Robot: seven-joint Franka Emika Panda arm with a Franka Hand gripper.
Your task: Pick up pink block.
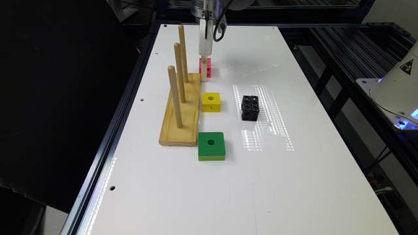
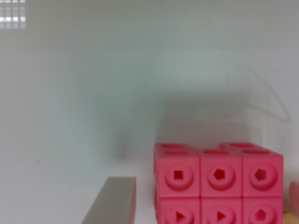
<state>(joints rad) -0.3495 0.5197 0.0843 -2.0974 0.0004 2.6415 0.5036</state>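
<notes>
The gripper is lowered to the white desk, its jaws spread wide, one fingertip just beside the pink block with a gap between. The block (holes on every face) sits on the desk between the fingers, not lifted.

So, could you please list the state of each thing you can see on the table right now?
Pink block: resting on the table, gripper at it.
Gripper: lowered at the pink block, one finger beside it with a gap.
Yellow block: flat, hole up, untouched.
Green block: flat, hole up, untouched.
Black block: on the table, untouched.
Peg stand: upright, three pegs bare.
</notes>
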